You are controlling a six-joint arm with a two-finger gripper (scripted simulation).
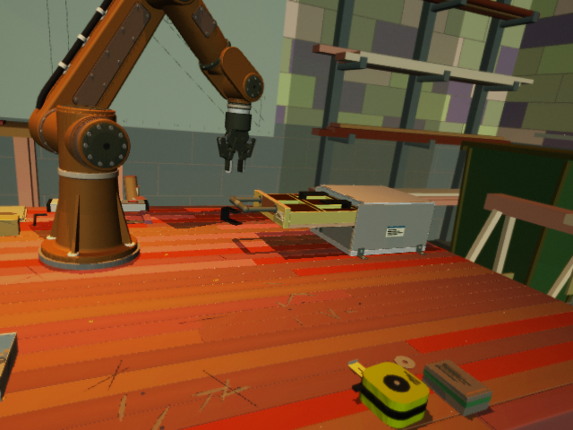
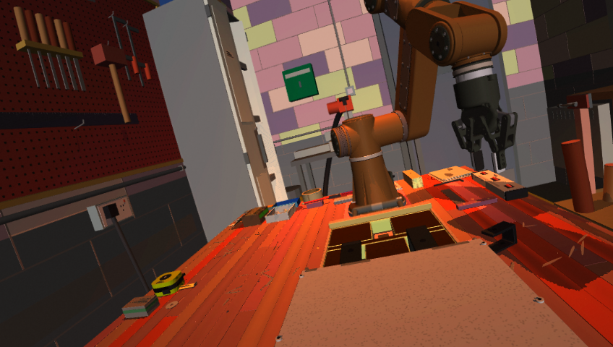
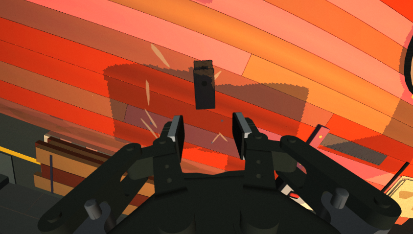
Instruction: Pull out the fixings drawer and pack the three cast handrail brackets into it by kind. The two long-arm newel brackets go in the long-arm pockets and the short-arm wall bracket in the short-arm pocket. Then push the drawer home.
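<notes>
My gripper (image 1: 234, 167) (image 2: 489, 164) (image 3: 208, 132) hangs open and empty above the bench, over a black cast bracket (image 1: 230, 215) (image 2: 500, 236) (image 3: 204, 84) that lies on the boards beside the drawer's handle end. The fixings drawer (image 1: 305, 208) (image 2: 388, 234) stands pulled out of its grey cabinet (image 1: 384, 220). Two black brackets sit in its pockets, one on the near left (image 2: 351, 252) and one on the right (image 2: 420, 237). The drawer's bar handle (image 1: 245, 204) points toward the arm's base.
The orange arm base (image 1: 88, 217) stands left of the drawer. A yellow tape measure (image 1: 393, 392) and a sanding block (image 1: 457, 386) lie at the near bench edge. A power strip (image 2: 499, 184) and a flat board (image 2: 451, 174) lie behind the gripper.
</notes>
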